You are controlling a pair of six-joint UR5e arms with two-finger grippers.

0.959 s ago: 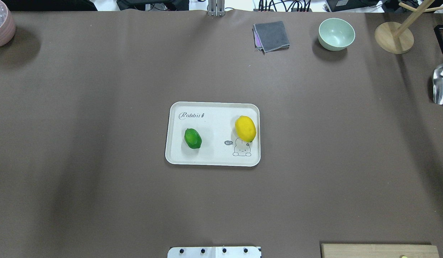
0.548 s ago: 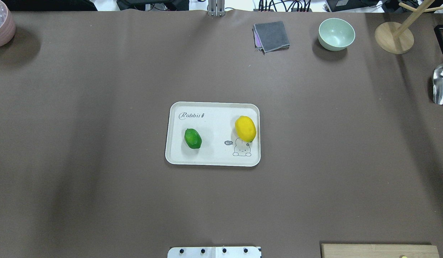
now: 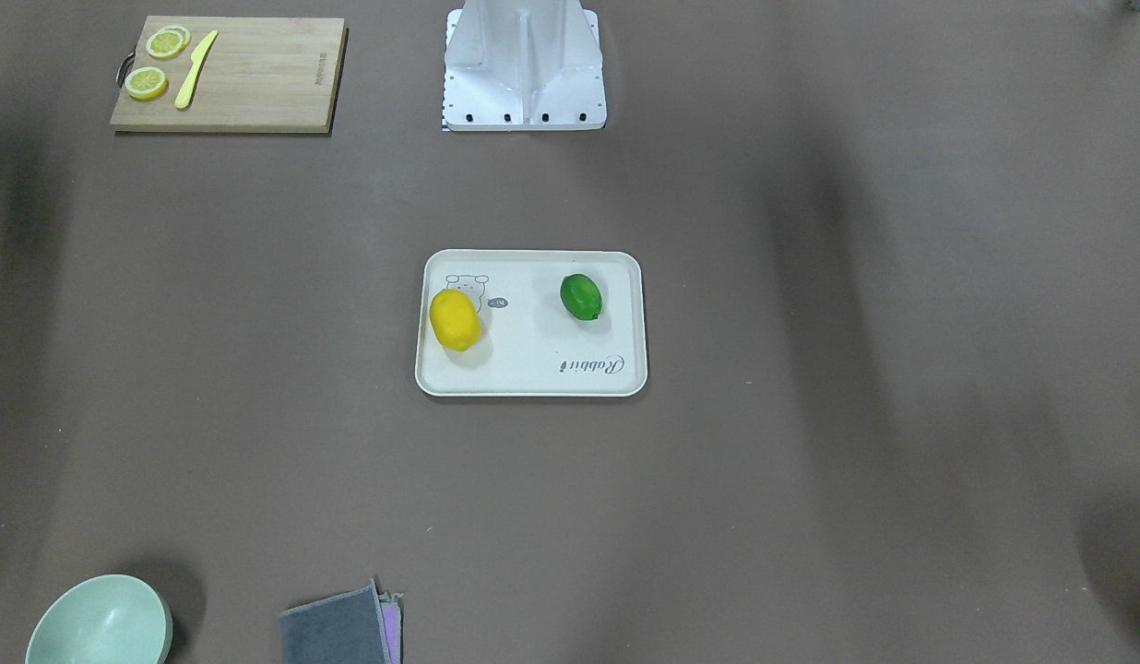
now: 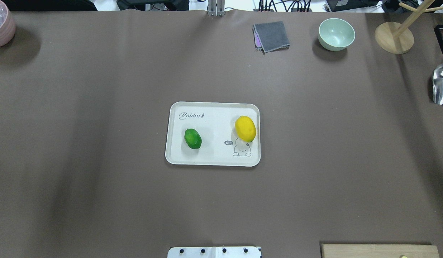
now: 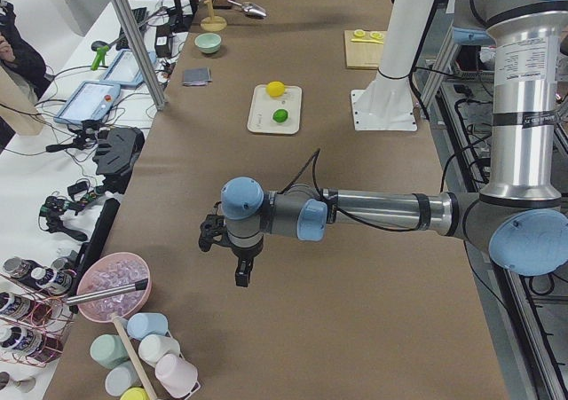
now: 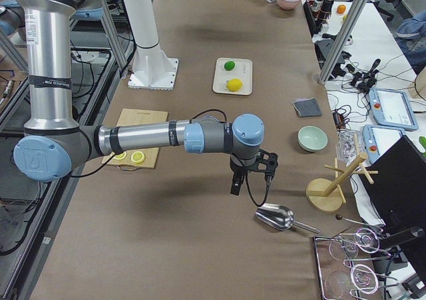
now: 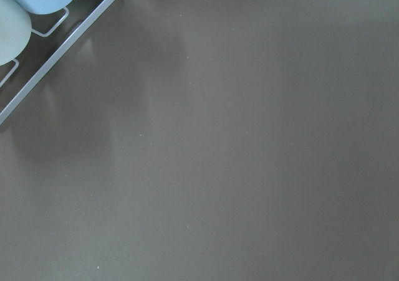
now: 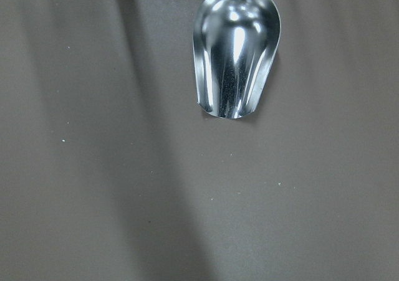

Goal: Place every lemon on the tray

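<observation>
Yellow lemon [image 4: 245, 128], green lemon [image 4: 193, 138] on tray [image 4: 214, 123], far from left gripper [image 5: 240, 271], right gripper [image 6: 236, 183]; finger spread untellable; could roll if jolted.

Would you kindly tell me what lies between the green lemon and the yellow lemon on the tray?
Nothing but bare tray: in the overhead view the green lemon and yellow lemon lie apart, with only cream surface between them.

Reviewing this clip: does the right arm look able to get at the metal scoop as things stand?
Probably yes: the right gripper hangs above the table close to the metal scoop, with nothing standing between them.
</observation>
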